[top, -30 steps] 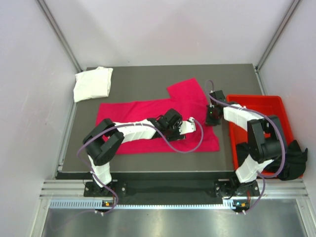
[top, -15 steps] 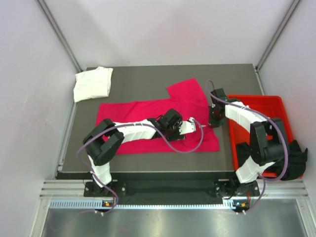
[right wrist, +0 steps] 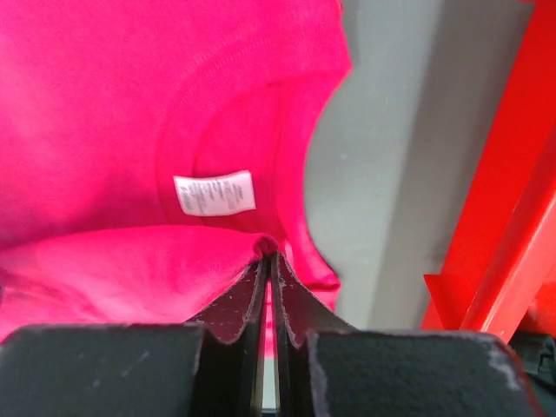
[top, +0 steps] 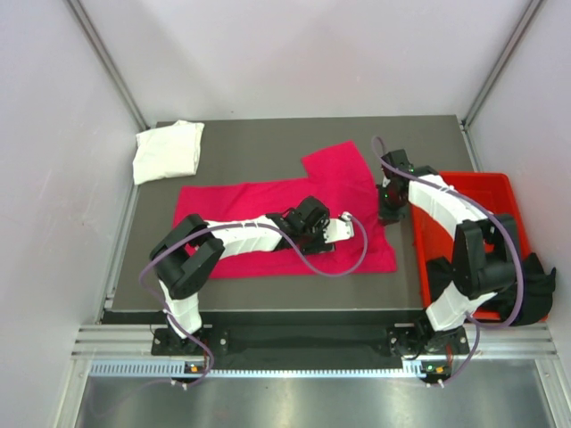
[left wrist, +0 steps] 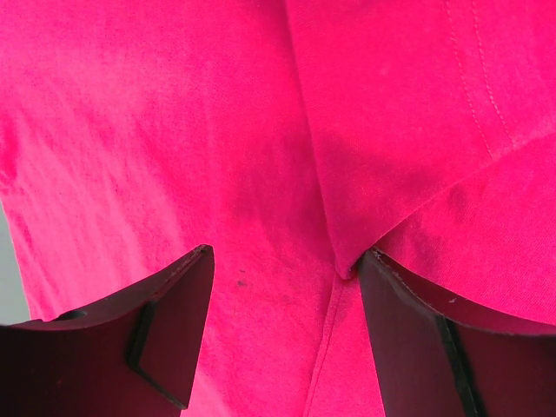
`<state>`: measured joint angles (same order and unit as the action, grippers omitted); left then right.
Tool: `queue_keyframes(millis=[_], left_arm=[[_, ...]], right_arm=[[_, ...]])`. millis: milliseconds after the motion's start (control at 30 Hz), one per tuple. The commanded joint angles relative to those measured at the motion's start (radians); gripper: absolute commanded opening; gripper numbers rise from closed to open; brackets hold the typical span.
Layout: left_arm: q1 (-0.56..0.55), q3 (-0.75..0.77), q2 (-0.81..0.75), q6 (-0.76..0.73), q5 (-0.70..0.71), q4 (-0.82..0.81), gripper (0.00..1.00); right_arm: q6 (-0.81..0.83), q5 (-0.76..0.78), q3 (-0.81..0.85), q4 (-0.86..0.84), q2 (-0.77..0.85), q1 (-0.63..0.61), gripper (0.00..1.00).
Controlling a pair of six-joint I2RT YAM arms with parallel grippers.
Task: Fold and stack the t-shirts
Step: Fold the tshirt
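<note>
**Task status:** early stage. The white t-shirt (top: 168, 150) is lying folded at the far left corner of the table (top: 268, 143), with nothing stacked on it. The magenta t-shirt (top: 232, 198) is lying spread across the middle of the table, one sleeve pointing toward the far edge, not yet folded. The black t-shirt (top: 540, 294) is hanging bunched over the near corner of the red bin (top: 473, 183), off the table's right side. Judged remaining: folding the magenta and black shirts, then stacking all three.

**Grippers:** The left gripper (left wrist: 282, 334) is hovering low over the magenta cloth, its jaws standing apart with nothing gripped. The right gripper (right wrist: 268, 261) is pinching a ridge of magenta cloth at the neck opening, its jaws pressed together on it.

**View differences:** The overhead view is giving the layout of all three shirts but not the jaws' state. The right wrist view is showing the pinch and a white label (right wrist: 215, 193) inside the collar. The left wrist view is showing an overlapping layer with a stitched hem.
</note>
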<state>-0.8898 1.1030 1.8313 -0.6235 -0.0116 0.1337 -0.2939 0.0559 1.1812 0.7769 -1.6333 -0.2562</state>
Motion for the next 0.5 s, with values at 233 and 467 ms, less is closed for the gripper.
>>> queue_keyframes(millis=[233, 467], left_arm=[[0.003, -0.009, -0.020, -0.007, 0.059, -0.037, 0.72], [0.017, -0.003, -0.067, 0.005, 0.058, -0.029, 0.73]], right_arm=[[0.053, -0.042, 0.014, -0.024, -0.094, 0.044, 0.03], [0.045, -0.016, 0.014, -0.065, -0.103, 0.095, 0.34]])
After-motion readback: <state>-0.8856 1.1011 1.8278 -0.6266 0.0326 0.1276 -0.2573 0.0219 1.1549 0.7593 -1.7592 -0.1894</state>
